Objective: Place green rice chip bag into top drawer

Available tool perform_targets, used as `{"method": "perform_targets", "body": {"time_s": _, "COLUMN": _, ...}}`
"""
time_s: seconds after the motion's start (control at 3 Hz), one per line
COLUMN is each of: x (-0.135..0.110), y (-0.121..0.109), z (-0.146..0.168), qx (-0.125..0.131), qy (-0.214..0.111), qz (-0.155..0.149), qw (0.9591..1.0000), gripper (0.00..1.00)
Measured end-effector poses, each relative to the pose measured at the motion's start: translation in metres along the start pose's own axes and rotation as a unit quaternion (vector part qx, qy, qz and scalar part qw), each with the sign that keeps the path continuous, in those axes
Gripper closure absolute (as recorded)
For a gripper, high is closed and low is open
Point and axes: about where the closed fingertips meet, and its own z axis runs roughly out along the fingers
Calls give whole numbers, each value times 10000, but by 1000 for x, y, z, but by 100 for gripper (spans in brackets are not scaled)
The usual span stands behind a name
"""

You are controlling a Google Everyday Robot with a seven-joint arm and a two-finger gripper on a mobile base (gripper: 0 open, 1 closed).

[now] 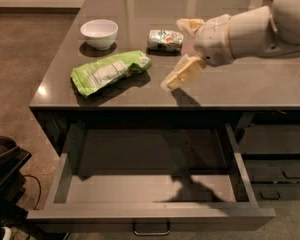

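The green rice chip bag (109, 72) lies flat on the grey counter (270, 91), label side up, near the front left. The top drawer (150, 211) stands pulled open below the counter, its grey interior bare, with a metal bar handle at its front. My gripper (182, 51) hovers over the counter to the right of the bag, apart from it, with its two cream fingers (180, 74) spread wide and nothing between them.
A white bowl (99, 33) sits at the back left of the counter. A small whitish-green packet (165, 39) lies just left of the gripper. Darker narrow drawers (280, 169) with small handles are at the right. A dark object (2, 166) stands on the floor at left.
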Motion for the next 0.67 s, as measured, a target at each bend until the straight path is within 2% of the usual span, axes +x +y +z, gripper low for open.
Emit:
{"method": "perform_targets", "body": {"time_s": 0.33, "x": -7, "y": -23, "z": 47, "qx": -100, "qy": -554, "qz": -403, "qw": 9976, "gripper": 0}}
{"method": "perform_targets", "body": {"time_s": 0.67, "x": -20, "y": -21, "z": 119, "qx": -94, "qy": -1255, "qz": -652, "qw": 9899, "gripper": 0}}
